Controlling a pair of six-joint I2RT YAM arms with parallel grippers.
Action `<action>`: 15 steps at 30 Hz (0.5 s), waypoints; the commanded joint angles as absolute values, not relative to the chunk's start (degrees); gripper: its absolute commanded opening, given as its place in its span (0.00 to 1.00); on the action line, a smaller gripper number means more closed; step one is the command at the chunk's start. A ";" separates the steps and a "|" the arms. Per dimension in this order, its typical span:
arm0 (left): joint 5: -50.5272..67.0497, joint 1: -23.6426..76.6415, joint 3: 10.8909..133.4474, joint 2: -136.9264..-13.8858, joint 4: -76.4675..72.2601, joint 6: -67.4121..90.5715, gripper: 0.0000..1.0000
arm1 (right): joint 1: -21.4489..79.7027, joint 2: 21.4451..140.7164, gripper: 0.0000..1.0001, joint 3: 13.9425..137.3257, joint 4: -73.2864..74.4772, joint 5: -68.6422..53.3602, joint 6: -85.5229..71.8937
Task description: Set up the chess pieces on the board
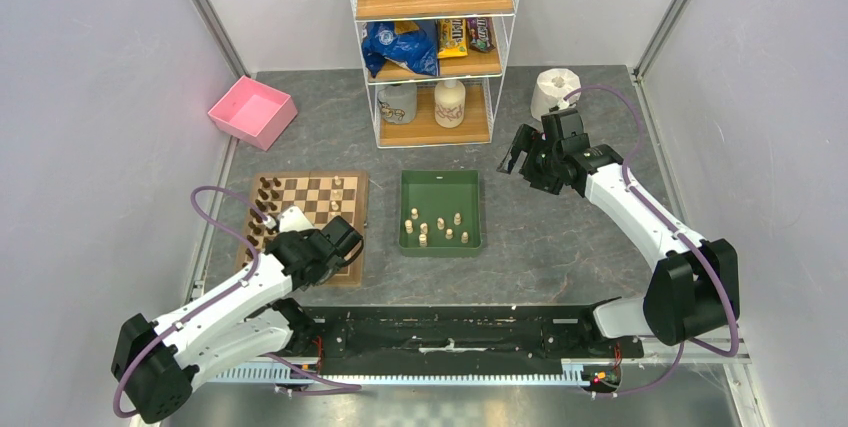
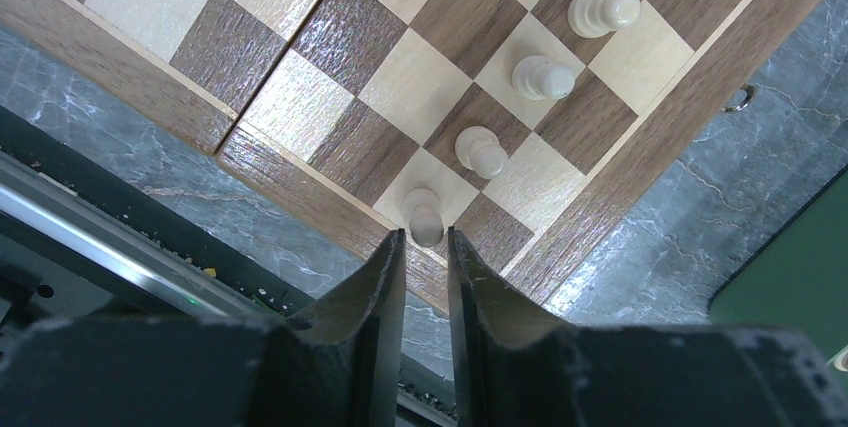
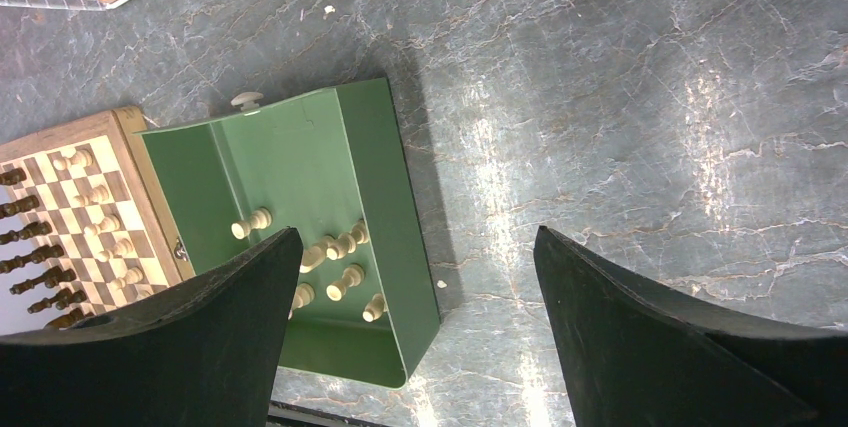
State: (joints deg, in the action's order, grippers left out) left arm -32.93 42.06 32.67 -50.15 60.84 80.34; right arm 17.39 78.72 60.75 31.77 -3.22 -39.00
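One pale pawn (image 2: 424, 213), just beyond left tool (image 2: 427, 239)

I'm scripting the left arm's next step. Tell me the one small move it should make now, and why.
Probably widen the left gripper slightly and lift straight up. The pale pawn already stands upright on the board, in line with four others, with the fingertips close beside its top; a sideways pull could tip it. More pale pieces wait in the green tray.
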 commanded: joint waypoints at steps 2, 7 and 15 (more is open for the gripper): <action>-35.34 41.71 34.52 -49.88 61.17 81.05 0.34 | 17.13 79.04 0.94 60.81 30.41 -3.70 -38.50; -35.41 41.70 35.53 -49.47 61.26 79.77 0.40 | 17.12 78.93 0.94 60.83 30.43 -3.63 -38.54; -38.02 41.73 40.64 -47.86 64.24 77.22 0.56 | 17.14 77.90 0.94 61.40 30.63 -4.30 -37.66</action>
